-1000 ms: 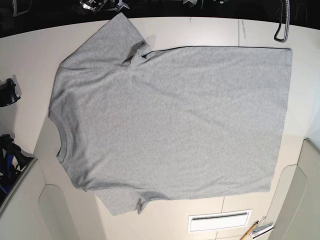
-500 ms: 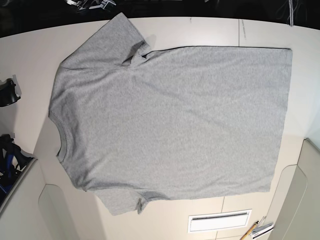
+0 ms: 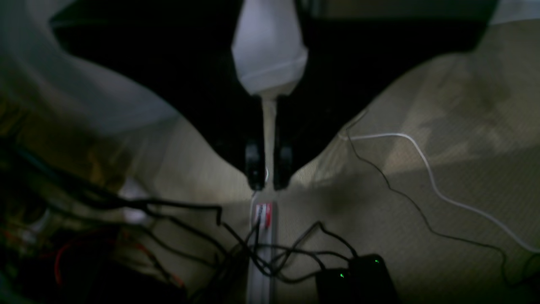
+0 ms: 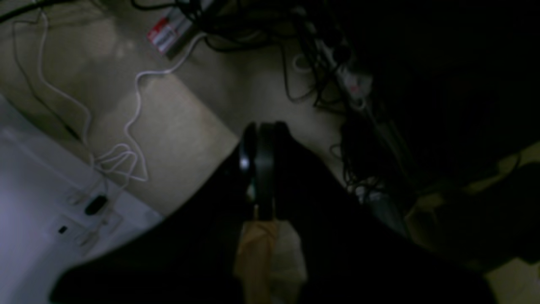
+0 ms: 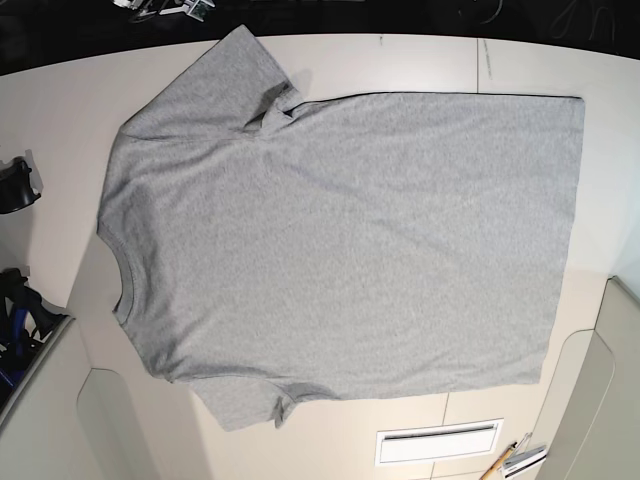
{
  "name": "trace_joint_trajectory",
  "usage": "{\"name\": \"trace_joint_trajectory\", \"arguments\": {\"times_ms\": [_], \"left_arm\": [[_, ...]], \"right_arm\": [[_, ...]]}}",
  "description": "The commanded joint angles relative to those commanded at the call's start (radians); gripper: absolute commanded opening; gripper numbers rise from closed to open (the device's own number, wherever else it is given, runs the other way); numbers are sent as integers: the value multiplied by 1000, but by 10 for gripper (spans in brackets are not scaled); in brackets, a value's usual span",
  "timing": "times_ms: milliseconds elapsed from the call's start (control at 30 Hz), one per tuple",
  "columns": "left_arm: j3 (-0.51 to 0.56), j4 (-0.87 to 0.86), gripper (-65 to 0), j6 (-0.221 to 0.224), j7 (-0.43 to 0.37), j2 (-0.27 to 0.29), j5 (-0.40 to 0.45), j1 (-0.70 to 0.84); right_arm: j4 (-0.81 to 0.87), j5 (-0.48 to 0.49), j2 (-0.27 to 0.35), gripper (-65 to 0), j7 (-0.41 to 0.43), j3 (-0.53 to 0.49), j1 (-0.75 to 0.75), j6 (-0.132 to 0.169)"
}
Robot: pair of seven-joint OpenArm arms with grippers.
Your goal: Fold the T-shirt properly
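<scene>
The heather-grey T-shirt lies spread flat on the white table, plain side up. Its ribbed neck points left and its hem is on the right. One sleeve lies at the top left, the other at the bottom left. No lettering shows. My left gripper is empty with its fingers nearly together, off the table above a floor with cables. My right gripper is shut and empty, also above the floor. Only a small bit of arm hardware shows at the top edge of the base view.
Dark gear and a blue-black object sit at the table's left edge. A white slotted panel and pens lie at the bottom right. Cables and a power strip lie on the floor.
Both grippers, seen at the top edge of the base view, have drawn back upward and nearly out of the frame. The T-shirt has not moved.
</scene>
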Motion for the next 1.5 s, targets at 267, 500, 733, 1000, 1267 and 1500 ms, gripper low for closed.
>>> {"name": "trace_joint_trajectory", "arguments": {"times_ms": [267, 500, 733, 1000, 1267, 1500], "left_arm": [[-103, 192, -607, 0, 45, 0, -63, 143], [-208, 368, -607, 0, 159, 0, -214, 277], [-337, 563, -607, 0, 196, 0, -311, 368], [-483, 735, -607, 0, 269, 0, -431, 445], [-621, 816, -607, 0, 320, 0, -537, 464], [-651, 816, -607, 0, 329, 0, -571, 464]], "right_arm": [[159, 45, 103, -635, -6, 0, -93, 8], [392, 45, 201, -635, -56, 2, -227, -63], [555, 35, 288, -635, -138, 3, -251, -171], [660, -16, 304, -635, -285, 3, -252, -311], [803, -34, 319, -637, -302, 3, -319, -320], [989, -34, 422, -650, -313, 71, -449, -342]]}}
